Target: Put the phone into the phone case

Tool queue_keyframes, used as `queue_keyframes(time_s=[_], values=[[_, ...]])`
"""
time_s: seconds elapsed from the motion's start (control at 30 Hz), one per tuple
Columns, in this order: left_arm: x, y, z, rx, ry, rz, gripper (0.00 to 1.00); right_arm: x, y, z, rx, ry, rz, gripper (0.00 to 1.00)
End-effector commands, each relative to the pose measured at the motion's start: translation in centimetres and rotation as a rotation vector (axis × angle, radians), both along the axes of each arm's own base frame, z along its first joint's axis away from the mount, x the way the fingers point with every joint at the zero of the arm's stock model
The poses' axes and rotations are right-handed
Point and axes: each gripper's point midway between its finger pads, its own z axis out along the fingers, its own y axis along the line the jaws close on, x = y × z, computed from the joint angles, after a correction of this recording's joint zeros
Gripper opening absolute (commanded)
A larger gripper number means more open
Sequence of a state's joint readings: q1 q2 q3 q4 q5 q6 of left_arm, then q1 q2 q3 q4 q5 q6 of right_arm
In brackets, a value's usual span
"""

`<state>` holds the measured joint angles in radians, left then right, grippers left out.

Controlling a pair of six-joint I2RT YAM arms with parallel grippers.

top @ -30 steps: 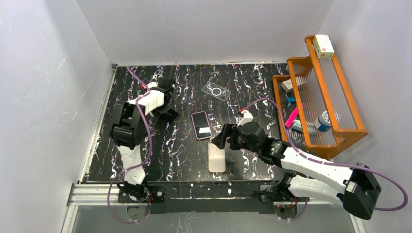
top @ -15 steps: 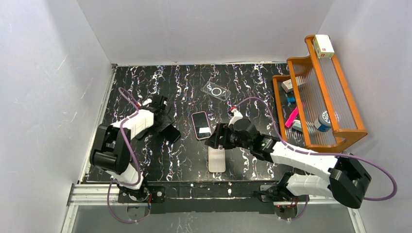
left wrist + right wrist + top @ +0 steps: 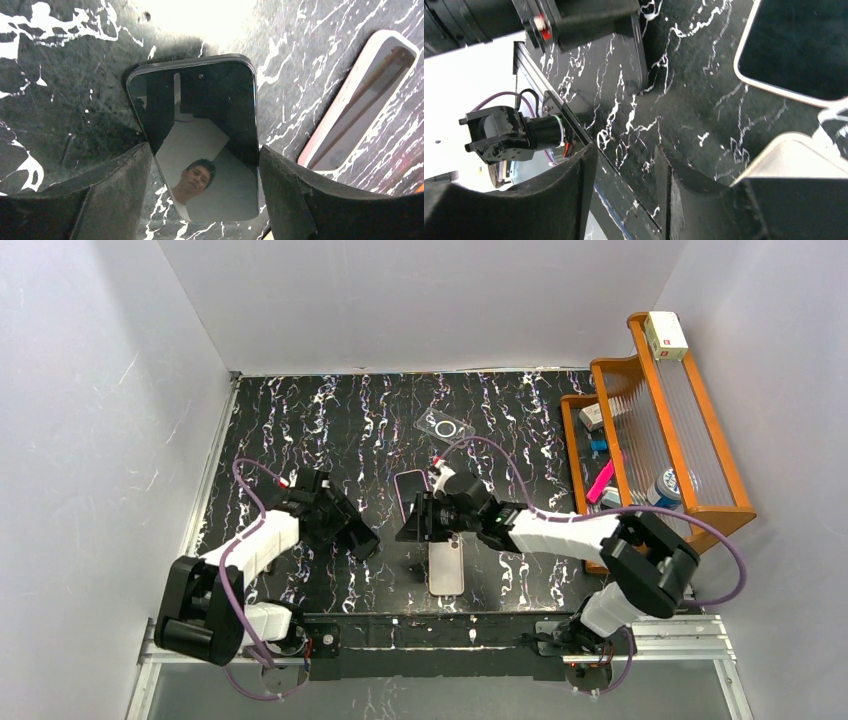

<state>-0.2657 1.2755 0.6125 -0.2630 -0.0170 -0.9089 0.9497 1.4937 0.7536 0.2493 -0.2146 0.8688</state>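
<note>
Phone (image 3: pixel 200 100) isn't going into any case yet. It's sitting screen-up between the jaws of the left gripper (image 3: pixel 203 160), which are looking clamped on its long edges, and judging by the shadow it's riding just above the surface (image 3: pixel 300 430). A pink-rimmed phone (image 3: pixel 357 102) is lying just beside it, screen up. The clear case (image 3: pixel 445 427) is lying well apart at the back. The right gripper (image 3: pixel 625 155) is hovering nearby, jaws parted, nothing between. So pickup's done; seating & pressing in are left. The wooden rack (image 3: pixel 604 367) is holding a small box (image 3: pixel 665 335), a pink marker (image 3: pixel 601 483) etc.
</note>
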Motion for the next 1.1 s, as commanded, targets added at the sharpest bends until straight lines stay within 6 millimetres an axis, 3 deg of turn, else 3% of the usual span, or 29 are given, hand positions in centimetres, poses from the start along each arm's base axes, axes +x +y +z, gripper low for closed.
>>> queue_keyframes(time_s=[0.0,0.17,0.43,0.93,1.07], values=[[-1.9,-0.6,-0.1,-0.058,0.003,-0.033,0.49,1.1,3.2,2.6,0.079,-0.081,0.077,0.53],[-2.6,-1.1,-0.1,-0.089,-0.004,-0.054,0.49,2.1,5.3,1.5,0.065,-0.08,0.115,0.53],[-2.8,-2.0,1.0,-0.144,-0.038,-0.09,0.49,0.7,7.6,-1.0,0.036,-0.027,0.215,0.5],[-3.6,-2.3,1.3,-0.176,-0.064,-0.109,0.48,0.1,8.8,-3.9,-0.021,0.015,0.231,0.43],[-3.6,-0.5,0.9,-0.067,-0.05,-0.093,0.61,0.4,8.4,-4.4,-0.048,0.03,0.178,0.46]])
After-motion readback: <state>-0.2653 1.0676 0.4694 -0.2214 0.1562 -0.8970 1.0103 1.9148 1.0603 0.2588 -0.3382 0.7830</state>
